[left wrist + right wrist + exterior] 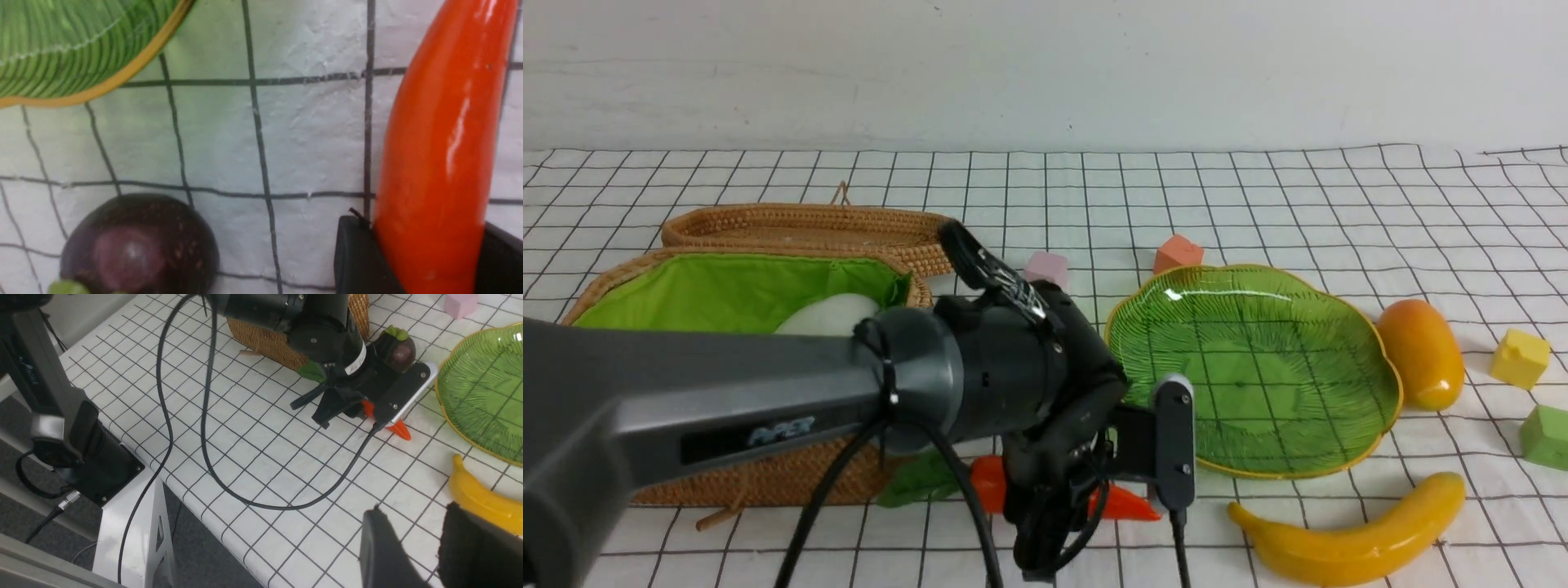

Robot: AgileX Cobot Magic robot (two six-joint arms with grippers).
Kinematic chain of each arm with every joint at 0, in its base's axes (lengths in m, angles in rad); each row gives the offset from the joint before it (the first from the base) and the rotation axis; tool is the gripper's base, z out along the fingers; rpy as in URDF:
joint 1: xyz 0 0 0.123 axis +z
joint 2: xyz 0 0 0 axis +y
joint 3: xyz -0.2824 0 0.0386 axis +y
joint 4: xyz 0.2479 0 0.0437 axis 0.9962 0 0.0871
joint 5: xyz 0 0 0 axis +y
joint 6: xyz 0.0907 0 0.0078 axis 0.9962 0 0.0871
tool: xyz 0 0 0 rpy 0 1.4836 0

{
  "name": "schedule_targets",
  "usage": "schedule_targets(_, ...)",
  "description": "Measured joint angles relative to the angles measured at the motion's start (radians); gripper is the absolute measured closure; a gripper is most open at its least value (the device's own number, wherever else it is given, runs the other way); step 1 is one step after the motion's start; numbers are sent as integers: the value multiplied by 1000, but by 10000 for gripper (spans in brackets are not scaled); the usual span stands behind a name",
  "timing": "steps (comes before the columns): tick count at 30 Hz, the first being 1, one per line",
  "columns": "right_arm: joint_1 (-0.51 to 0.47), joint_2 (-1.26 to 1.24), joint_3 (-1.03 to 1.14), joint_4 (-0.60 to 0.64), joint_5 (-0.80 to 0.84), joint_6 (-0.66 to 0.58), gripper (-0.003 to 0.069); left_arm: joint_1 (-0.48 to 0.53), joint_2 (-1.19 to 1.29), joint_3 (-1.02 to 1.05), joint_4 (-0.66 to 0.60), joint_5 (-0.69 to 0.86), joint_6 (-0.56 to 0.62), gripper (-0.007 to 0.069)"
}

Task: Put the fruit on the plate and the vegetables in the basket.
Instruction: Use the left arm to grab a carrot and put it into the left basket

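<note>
Left gripper (425, 241): pads clamped either side of the carrot (441, 122), low on the cloth, set to carry it to the basket (768, 482)
Right gripper (425, 547): jaws apart, empty, held high above the table
Left wrist view: mangosteen (139, 245) beside carrot, arm-hidden from front
Front view: radish (829, 314) in basket, plate (1258, 367) bare

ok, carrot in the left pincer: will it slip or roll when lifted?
The carrot looks glossy and hard, with sharp highlights, so it may slide in the left pincer. It tapers towards the tip, so the squeeze could push it outward. Its body looks rounded, so it would probably roll if dropped.
</note>
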Motion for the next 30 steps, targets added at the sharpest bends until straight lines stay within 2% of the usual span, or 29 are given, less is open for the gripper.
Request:
schedule_targets(5,0,0,0,0,-1,-5,420,0,-213,0,-36,70,-22,343)
schedule_targets(8,0,0,1,-7,-30,-25,420,10,-310,0,33,84,-74,343)
schedule_targets(10,0,0,1,-17,-111,-57,420,54,-402,0,135,87,-127,343)
schedule_targets(12,0,0,1,-21,-139,-70,420,82,-421,0,166,88,-139,343)
schedule_targets(13,0,0,1,-23,-176,-80,420,136,-434,0,201,93,-146,343)
schedule_targets(14,0,0,1,-23,-183,-80,420,143,-434,0,203,94,-146,343)
schedule_targets(17,0,0,1,-26,-206,-82,421,294,-401,0,214,112,-146,343)
schedule_targets(20,0,0,1,-26,-206,-82,421,363,-371,1,214,117,-146,343)
schedule_targets(23,0,0,1,-26,-199,-82,421,431,-339,2,214,120,-146,302)
schedule_targets(25,0,0,1,-26,-194,-82,422,456,-329,3,209,124,-118,186)
schedule_targets(29,0,0,1,-26,-192,-82,422,458,-329,4,199,139,-71,67)
schedule_targets(30,0,0,1,-26,-191,-82,422,458,-329,4,198,140,-69,63)
